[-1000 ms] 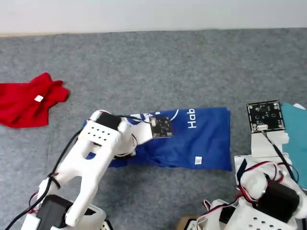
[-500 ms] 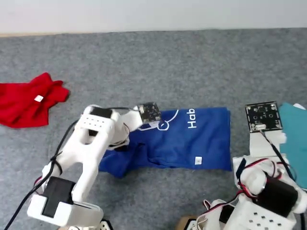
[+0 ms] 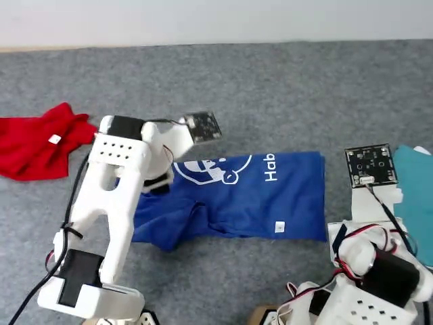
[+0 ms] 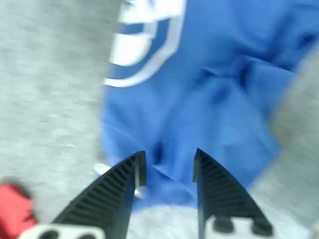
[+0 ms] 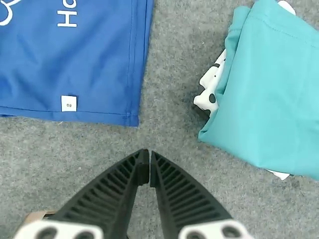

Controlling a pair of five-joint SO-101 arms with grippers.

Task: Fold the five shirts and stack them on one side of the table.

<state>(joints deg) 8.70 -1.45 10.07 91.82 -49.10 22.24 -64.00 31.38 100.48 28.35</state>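
Noted blue shirt (image 3: 257, 196) flat on tabletop (image 3: 270, 88), one end rumpled, likely mid-fold. Left claw (image 4: 168, 158) apart, empty, over that rumpled end, probably to regrip. Right claw (image 5: 149, 158) together, parked off the shirt's hem corner. Teal shirt (image 5: 269, 99) folded beyond hem, apparently starting the stack. Red shirt (image 3: 40, 139) crumpled past rumpled end.

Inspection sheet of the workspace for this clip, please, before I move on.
Surface: grey carpet-like cover, flat.
Job's things: blue shirt partly folded, bunched by the left arm; red shirt crumpled at the far left; teal shirt folded, white spotted cloth poking out beneath it.
Clutter: small tan thing at the near edge, cannot identify.
Hands: left hand open above the blue shirt's edge; right hand shut over bare surface between blue and teal shirts.
Cables: black cable along the left arm; red and white wires on the right arm.
Surroundings: white wall behind the table.
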